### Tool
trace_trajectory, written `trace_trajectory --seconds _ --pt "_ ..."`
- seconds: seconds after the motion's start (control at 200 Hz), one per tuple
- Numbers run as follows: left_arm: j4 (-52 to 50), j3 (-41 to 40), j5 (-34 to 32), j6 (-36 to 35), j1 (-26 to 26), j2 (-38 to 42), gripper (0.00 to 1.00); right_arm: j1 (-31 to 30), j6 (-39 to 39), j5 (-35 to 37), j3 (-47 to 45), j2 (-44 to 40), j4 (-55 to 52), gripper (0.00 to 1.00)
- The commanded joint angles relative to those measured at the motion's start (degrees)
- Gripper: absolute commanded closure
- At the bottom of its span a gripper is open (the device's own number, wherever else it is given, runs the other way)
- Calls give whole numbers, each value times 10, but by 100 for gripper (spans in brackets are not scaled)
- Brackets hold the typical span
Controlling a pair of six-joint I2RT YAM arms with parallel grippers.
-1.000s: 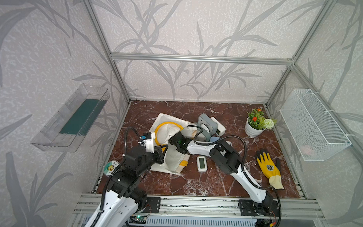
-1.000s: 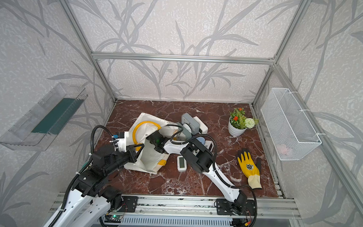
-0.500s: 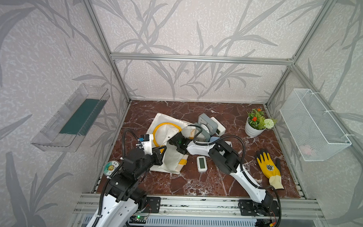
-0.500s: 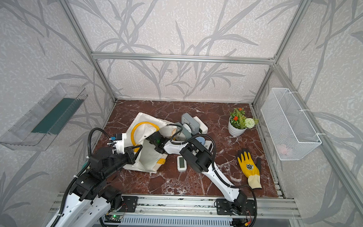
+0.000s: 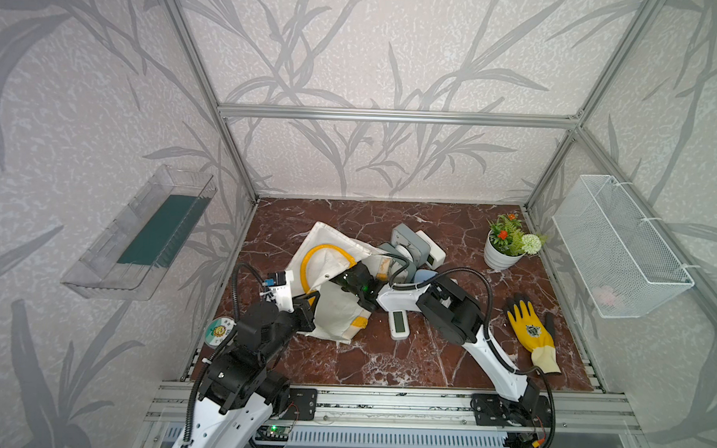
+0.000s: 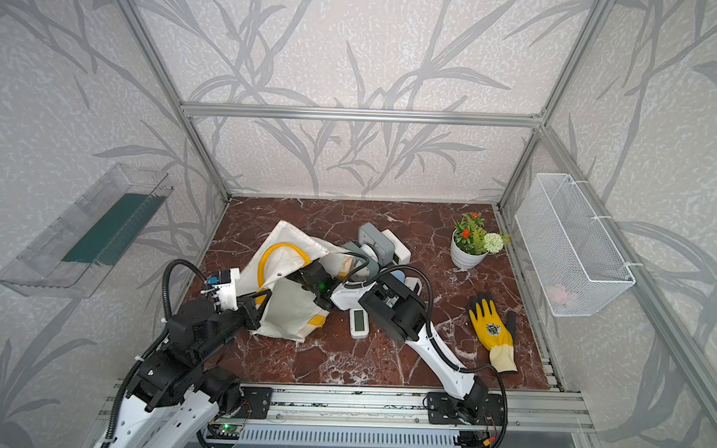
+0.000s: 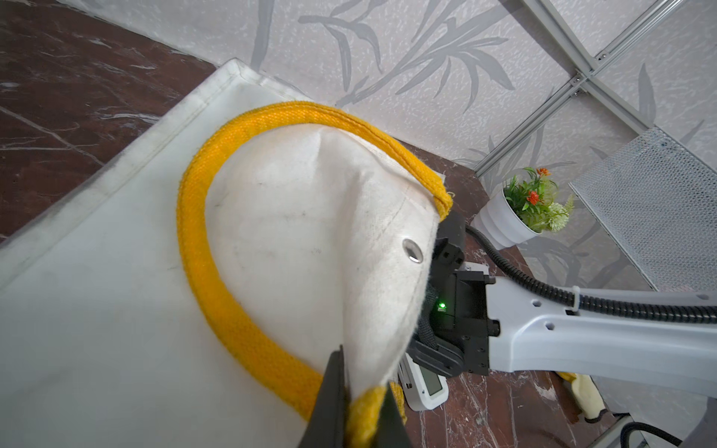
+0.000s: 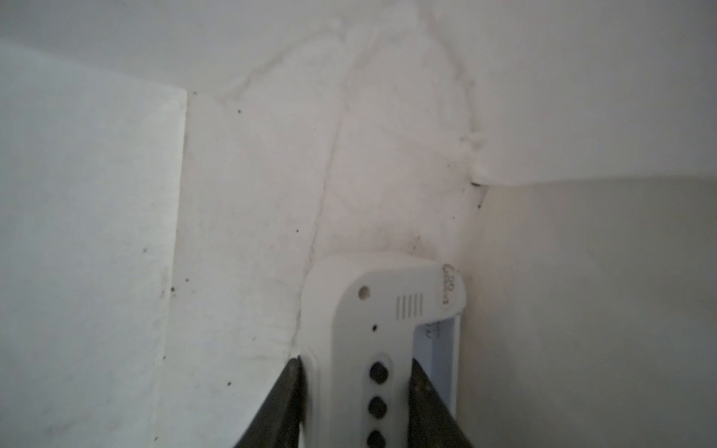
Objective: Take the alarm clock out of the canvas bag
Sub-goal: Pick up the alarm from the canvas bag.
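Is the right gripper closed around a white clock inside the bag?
Yes, the right wrist view shows the right gripper clamping the alarm clock, canvas bag cloth all around.

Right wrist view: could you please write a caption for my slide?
Inside the cream-white canvas bag, the right gripper grips a white plastic alarm clock with dark round buttons.

No txt reads clean anywhere. Alarm clock (image 8: 382,329) back, right wrist view: tiny embossed mark at a corner next to the speaker slots, too blurred to read. In a top view, round sticker (image 5: 220,331) by the desk (image 5: 343,368) left edge has a green rim and yellow flower pic, chars too small; yellow glove (image 5: 529,331) has a black emblem, no legible letters.
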State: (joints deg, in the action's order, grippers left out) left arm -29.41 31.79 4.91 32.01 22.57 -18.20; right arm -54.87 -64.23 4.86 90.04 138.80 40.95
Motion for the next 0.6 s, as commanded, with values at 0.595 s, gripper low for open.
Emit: trace_trajectory --seconds 0.595 --pt "-12 92 -178 -19 0 -105 100 -10 14 -158 -124 -212 41 79"
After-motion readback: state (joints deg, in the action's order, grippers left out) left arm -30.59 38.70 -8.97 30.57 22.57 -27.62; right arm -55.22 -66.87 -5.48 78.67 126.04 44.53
